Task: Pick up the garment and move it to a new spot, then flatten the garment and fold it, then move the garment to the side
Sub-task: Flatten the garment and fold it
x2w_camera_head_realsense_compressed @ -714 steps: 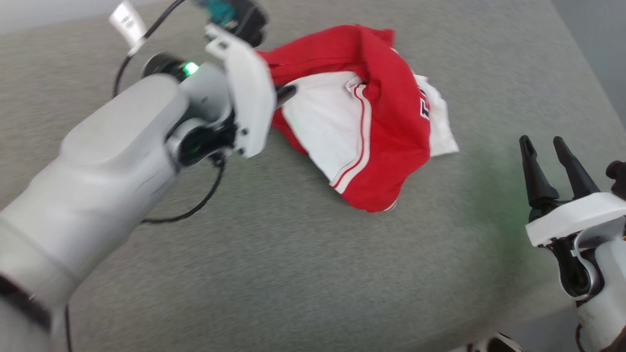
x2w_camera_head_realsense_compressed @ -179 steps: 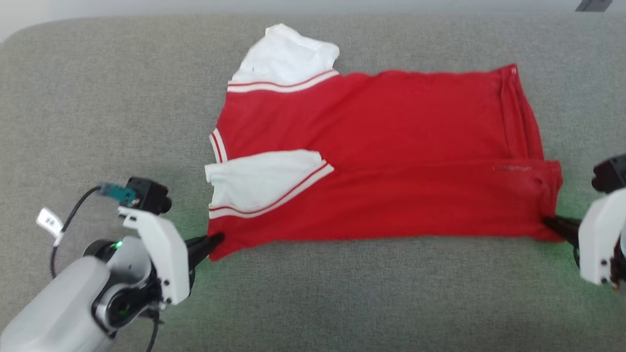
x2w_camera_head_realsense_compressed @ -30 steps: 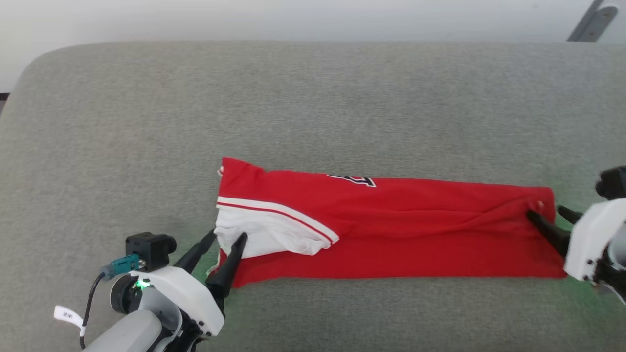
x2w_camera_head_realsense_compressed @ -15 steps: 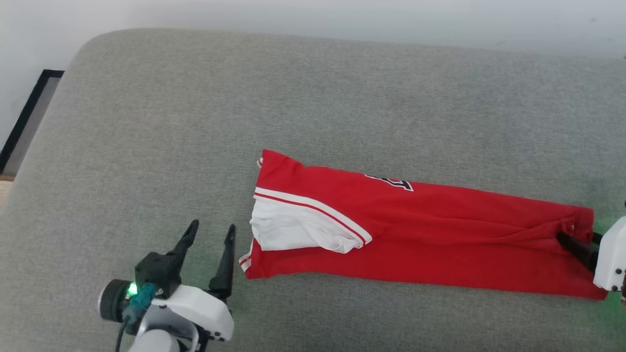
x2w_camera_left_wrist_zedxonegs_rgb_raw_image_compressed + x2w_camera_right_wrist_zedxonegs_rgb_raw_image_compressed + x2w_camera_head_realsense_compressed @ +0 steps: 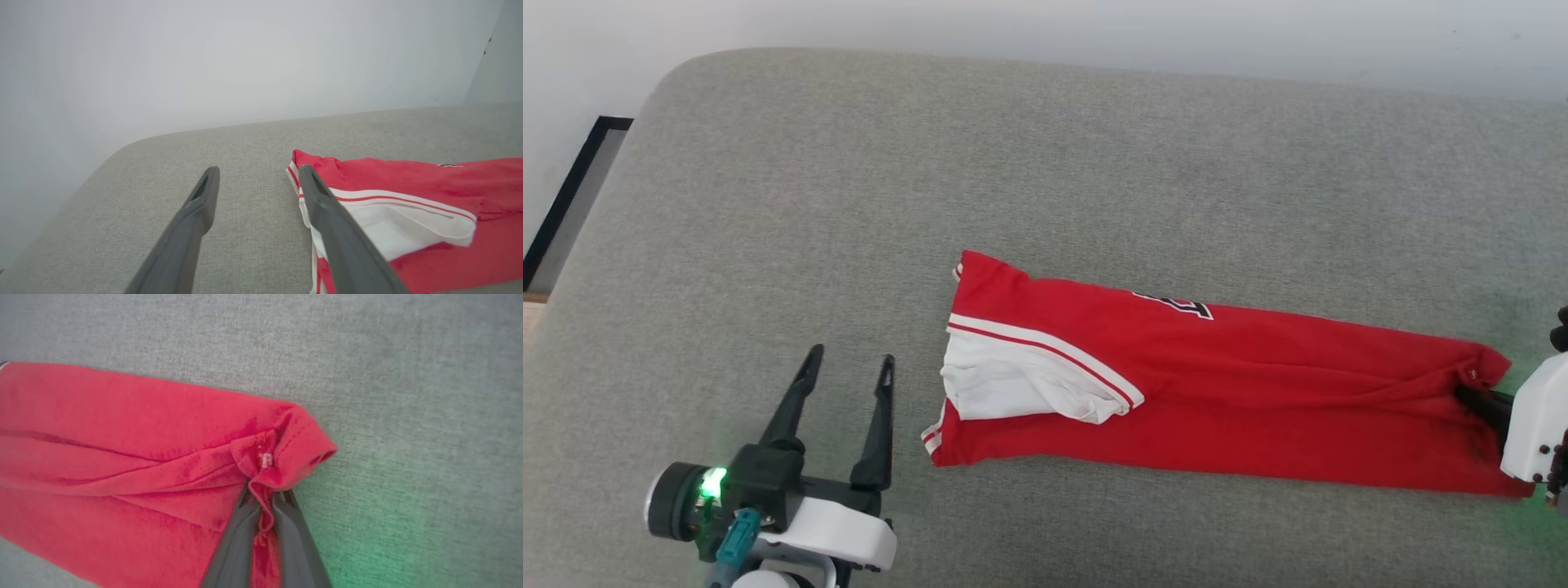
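The garment (image 5: 1225, 392), a red jersey folded into a long strip, lies across the grey cushion; its white sleeve (image 5: 1013, 388) with stripe trim rests on top at the left end. My right gripper (image 5: 263, 496) is shut on the garment's (image 5: 122, 457) bunched red hem at the far right end, the cloth pinched between the fingers (image 5: 235, 539). In the head view that right gripper (image 5: 1474, 400) sits at the right edge. My left gripper (image 5: 848, 363) is held open above the bare cushion, left of the sleeve end and apart from it. The left wrist view shows the left gripper (image 5: 257, 173) beside the garment (image 5: 408, 204).
The grey cushion (image 5: 931, 163) has a rounded corner at the upper left, with a pale wall behind it. A dark-framed strip of floor (image 5: 568, 196) shows past the left edge. Green light from the wrists tints the fabric near both grippers.
My right gripper has shut on the hem at the right end. My left gripper, now open, has drawn back to the left, away from the sleeve end. The head view shifted earlier.
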Motion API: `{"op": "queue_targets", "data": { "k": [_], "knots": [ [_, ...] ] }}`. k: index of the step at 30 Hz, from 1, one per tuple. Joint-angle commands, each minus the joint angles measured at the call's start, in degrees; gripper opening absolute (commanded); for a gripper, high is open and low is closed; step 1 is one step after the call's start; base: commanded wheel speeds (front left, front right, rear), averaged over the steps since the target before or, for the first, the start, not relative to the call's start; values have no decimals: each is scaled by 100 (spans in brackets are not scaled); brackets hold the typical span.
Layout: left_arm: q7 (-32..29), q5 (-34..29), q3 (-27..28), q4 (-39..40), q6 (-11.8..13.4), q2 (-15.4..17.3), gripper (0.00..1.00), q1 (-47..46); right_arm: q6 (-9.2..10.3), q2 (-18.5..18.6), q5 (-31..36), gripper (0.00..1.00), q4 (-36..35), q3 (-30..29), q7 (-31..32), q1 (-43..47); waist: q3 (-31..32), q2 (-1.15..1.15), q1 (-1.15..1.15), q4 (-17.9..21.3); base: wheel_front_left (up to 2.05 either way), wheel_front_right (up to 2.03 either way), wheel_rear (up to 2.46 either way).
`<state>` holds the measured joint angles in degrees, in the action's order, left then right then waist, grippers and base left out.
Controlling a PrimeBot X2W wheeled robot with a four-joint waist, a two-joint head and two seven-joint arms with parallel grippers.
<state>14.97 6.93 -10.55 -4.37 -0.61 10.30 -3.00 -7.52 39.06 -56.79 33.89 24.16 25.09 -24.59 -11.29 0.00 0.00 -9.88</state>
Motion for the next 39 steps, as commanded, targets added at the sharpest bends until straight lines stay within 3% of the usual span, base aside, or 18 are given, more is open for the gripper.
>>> {"op": "queue_targets", "data": {
  "k": [1,9,20,27,32,39],
  "knots": [
    [30,-66,82,46,-64,-47,100,59,7,-42,45,0,61,7,-11,97,-10,0,0,50,0,0,0],
    [29,-231,288,50,-446,-284,100,60,17,298,230,0,225,-290,-133,150,-15,0,0,275,0,0,0],
    [30,-375,435,154,-597,-347,100,-62,15,984,445,0,899,-929,-526,157,-109,0,0,663,0,0,0],
    [30,-338,374,198,-661,-361,100,-156,9,1190,316,0,1204,-1309,-925,67,-149,0,0,790,0,0,0],
    [30,-233,349,257,-685,-387,100,-152,8,1096,176,0,942,-1283,-903,138,-119,0,0,837,0,0,0],
    [29,-174,287,270,-690,-411,100,-49,5,961,123,0,-342,-858,-582,238,-35,0,0,862,0,0,0]
  ]
}}
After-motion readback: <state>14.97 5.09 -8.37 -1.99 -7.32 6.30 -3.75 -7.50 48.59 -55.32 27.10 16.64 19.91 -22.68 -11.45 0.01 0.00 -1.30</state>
